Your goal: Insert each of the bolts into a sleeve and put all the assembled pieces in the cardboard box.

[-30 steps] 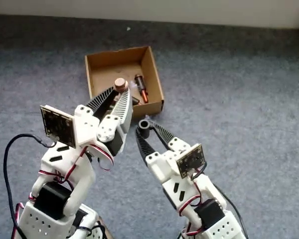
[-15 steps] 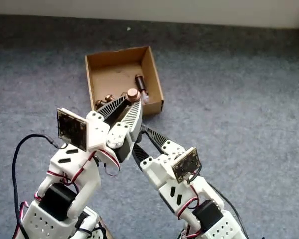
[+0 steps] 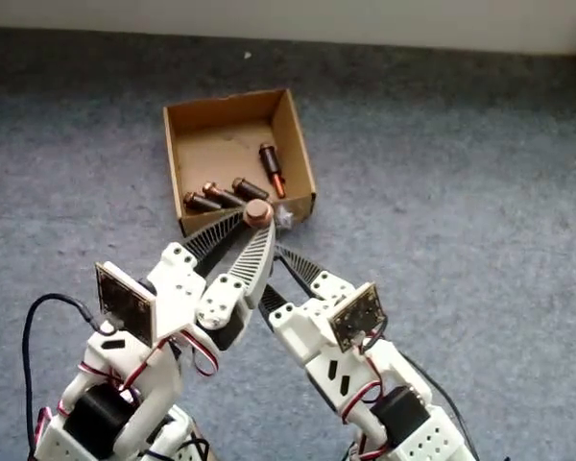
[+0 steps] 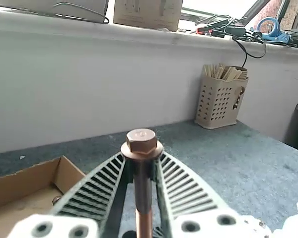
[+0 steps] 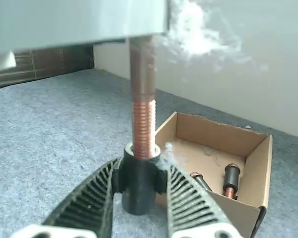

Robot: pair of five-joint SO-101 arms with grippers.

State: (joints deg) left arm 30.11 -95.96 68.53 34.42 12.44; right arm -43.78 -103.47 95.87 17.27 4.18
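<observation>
My left gripper (image 3: 255,225) is shut on a copper bolt (image 3: 258,212) and holds it upright, head up, just in front of the cardboard box (image 3: 297,144). In the left wrist view the bolt (image 4: 141,145) stands between the ribbed fingers (image 4: 181,191). Directly below, my right gripper (image 5: 139,173) is shut on a black sleeve (image 5: 138,191). The bolt's threaded end (image 5: 143,126) enters the sleeve's top opening. From above, the left gripper hides the sleeve, and the right gripper (image 3: 280,263) sits under it. Several assembled pieces (image 3: 271,165) lie in the box.
Grey carpet (image 3: 442,192) covers the surface on every side of the box. The box's near wall (image 5: 228,210) stands just behind the sleeve. A perforated holder with sticks (image 4: 221,99) stands far off by the white wall.
The left arm brought the bolt back from over the box and down over the right gripper. The right gripper drew back slightly with the sleeve, which is now under the bolt.
</observation>
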